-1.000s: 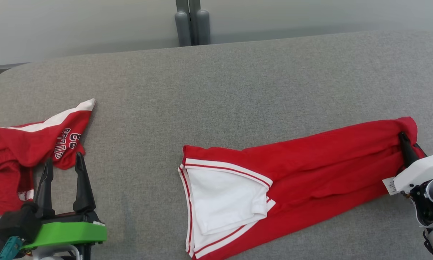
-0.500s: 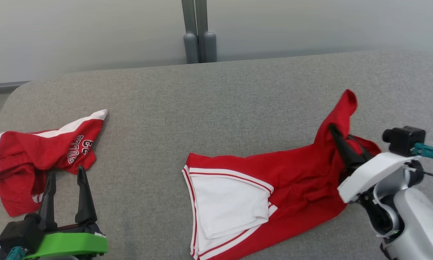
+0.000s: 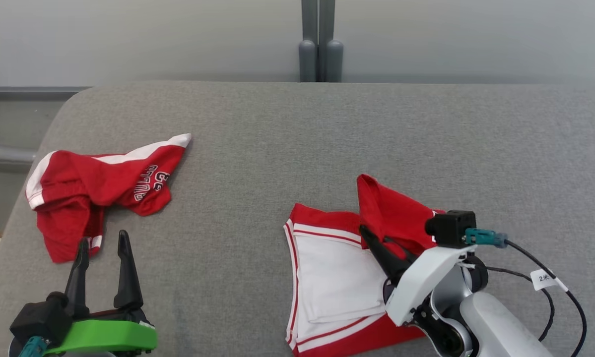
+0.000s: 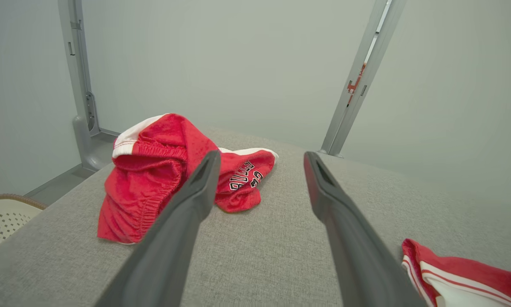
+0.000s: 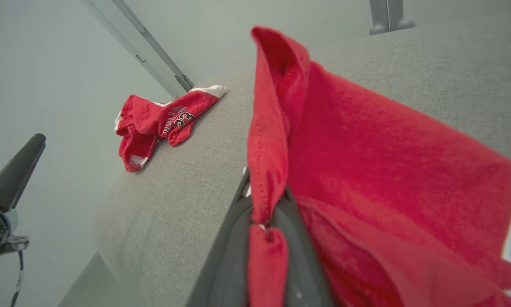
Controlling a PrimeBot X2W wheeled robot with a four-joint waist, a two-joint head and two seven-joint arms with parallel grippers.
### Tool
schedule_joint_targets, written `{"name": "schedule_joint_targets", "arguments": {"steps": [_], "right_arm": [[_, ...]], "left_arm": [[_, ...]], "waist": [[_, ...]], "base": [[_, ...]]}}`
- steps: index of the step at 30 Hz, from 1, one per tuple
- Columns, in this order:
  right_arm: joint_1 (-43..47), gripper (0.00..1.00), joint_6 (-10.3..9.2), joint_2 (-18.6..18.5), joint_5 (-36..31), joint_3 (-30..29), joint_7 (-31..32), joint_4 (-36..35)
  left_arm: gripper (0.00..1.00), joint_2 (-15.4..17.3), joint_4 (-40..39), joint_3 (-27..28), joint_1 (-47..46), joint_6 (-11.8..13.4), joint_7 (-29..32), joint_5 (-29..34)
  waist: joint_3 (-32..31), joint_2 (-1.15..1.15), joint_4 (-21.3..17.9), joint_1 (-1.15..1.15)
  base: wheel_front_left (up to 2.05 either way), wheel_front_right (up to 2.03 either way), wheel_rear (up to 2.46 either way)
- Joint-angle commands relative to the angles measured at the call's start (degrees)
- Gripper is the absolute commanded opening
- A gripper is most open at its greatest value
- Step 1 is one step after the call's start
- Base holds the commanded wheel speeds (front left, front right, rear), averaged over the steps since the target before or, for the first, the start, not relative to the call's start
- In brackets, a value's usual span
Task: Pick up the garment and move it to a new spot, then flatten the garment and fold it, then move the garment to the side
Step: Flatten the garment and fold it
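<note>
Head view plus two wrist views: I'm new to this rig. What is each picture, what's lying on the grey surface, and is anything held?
A two-armed robot. One picture looks down from its head; the other two look along each arm's tool fingers. The left tool is open and empty, near a crumpled red garment on the grey padded surface. The right tool is shut on a red fold of the red-and-white garment, holding that end raised above the rest.
</note>
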Motion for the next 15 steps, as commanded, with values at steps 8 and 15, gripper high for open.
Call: {"name": "schedule_joint_targets", "arguments": {"steps": [8, 15], "right_arm": [[-2.71, 0.0, 0.04, 2.84, 2.59, 2.89, -2.47, 8.08], [-5.13, 0.08, 0.04, 4.09, 4.15, 6.19, -4.44, 13.46]], "left_arm": [[1.0, 0.03, 0.39, -0.59, -1.05, -0.02, -0.14, -0.7], [1.0, 0.03, 0.42, -0.43, -1.3, 0.04, -0.14, -0.85]], "waist": [[0.55, 0.0, 4.09, 0.0], [0.92, 0.0, 4.56, 0.0]], "base": [[0.0, 0.0, 0.0], [0.0, 0.0, 0.0]]}}
